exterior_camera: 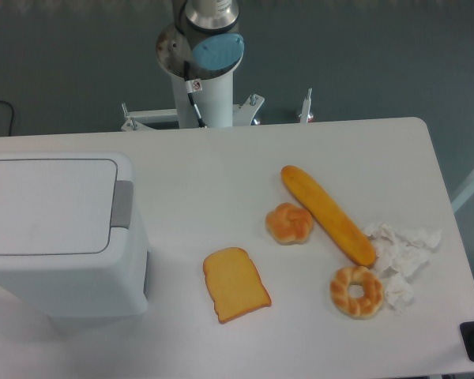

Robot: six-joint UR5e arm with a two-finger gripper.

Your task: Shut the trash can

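Trash can left on table (breads right)

I see only my arm's pale white cylindrical base column, a grey metal joint with a light blue round cap, and a thin black cable.
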